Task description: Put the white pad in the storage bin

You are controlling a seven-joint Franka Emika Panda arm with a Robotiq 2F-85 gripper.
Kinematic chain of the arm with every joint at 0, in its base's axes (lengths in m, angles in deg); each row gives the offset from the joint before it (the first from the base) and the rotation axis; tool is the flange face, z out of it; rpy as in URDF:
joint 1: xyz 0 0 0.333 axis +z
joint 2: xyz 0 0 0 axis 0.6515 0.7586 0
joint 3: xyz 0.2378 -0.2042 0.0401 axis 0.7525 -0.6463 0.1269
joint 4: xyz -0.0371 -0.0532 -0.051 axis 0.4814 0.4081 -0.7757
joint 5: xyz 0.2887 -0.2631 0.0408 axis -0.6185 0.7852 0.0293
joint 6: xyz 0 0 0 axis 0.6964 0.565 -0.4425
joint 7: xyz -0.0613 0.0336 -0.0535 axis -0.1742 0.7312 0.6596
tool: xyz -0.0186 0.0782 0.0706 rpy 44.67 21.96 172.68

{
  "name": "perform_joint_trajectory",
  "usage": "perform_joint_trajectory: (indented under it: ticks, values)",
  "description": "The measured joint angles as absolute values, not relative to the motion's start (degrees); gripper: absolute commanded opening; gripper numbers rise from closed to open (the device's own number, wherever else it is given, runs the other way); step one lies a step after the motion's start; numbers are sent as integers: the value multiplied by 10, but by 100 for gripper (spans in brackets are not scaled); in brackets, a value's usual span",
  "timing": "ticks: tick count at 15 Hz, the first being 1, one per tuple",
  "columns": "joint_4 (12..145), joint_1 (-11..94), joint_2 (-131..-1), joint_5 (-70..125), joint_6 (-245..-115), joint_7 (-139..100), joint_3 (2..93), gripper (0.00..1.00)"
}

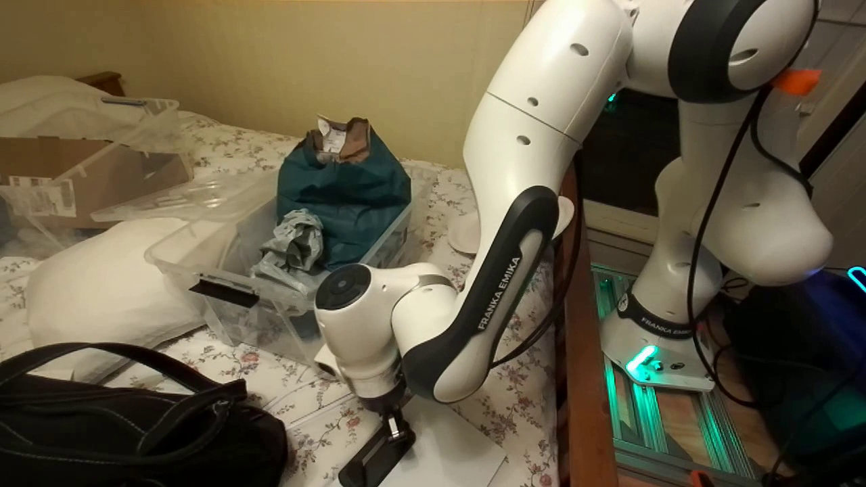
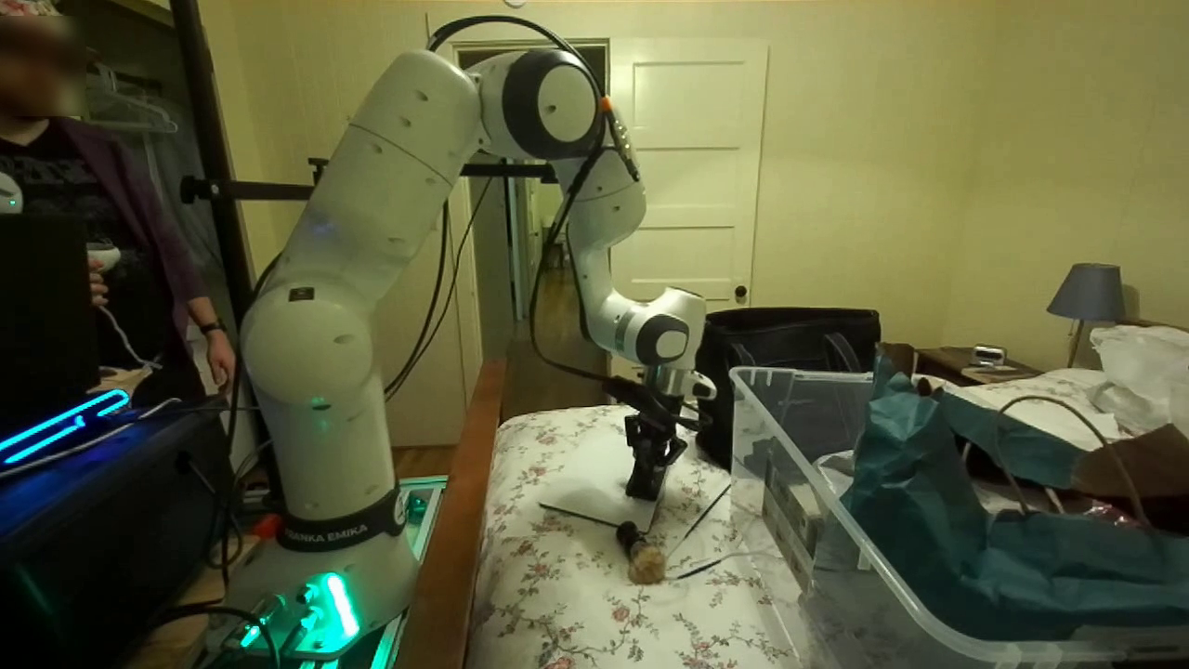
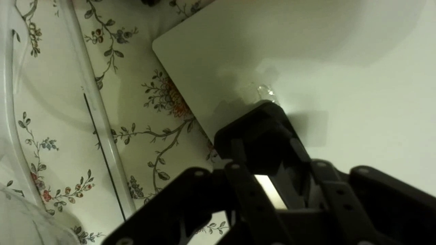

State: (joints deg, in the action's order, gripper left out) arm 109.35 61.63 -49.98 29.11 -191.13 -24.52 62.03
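Observation:
The white pad is a flat white board with rounded corners. It lies on the flowered bed in both exterior views point(image 1: 460, 446) point(image 2: 590, 497) and fills the right of the wrist view point(image 3: 361, 92). My gripper point(image 1: 399, 436) point(image 2: 655, 465) point(image 3: 269, 149) points down over the pad's edge, jaws partway apart. A black object point(image 1: 372, 460) point(image 3: 252, 126) sits at that edge, under and between the fingertips; whether the jaws grip it does not show. The clear storage bin point(image 1: 250, 331) point(image 2: 841, 623) stands beside the pad, holding a teal bag point(image 1: 352, 196). Its edge shows in the wrist view point(image 3: 6, 102).
A black bag point(image 1: 128, 426) point(image 2: 790, 344) stands on the bed. A brush point(image 2: 643, 557) and thin dark sticks lie between pad and bin. Behind are a pillow point(image 1: 128, 291) and another clear tub with a cardboard box point(image 1: 74, 176). A wooden rail point(image 1: 585, 406) edges the bed.

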Motion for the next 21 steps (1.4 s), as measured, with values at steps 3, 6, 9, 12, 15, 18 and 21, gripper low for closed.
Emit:
perform_joint_trajectory:
  ticks: [3, 6, 9, 12, 15, 18, 21]
  values:
    - [1091, 604, -496, 291, -1915, -258, 628, 7]
    - [1091, 590, -495, 286, -1916, -264, 640, 7]
    - [1091, 557, -495, 249, -1921, -285, 677, 7]
    - [1092, 550, -505, 220, -1924, -286, 711, 7]
    - [1094, 559, -529, 203, -1925, -268, 732, 7]
    - [1098, 571, -559, 199, -1925, -243, 737, 7]
    - [1106, 575, -584, 176, -1936, -230, 741, 7]
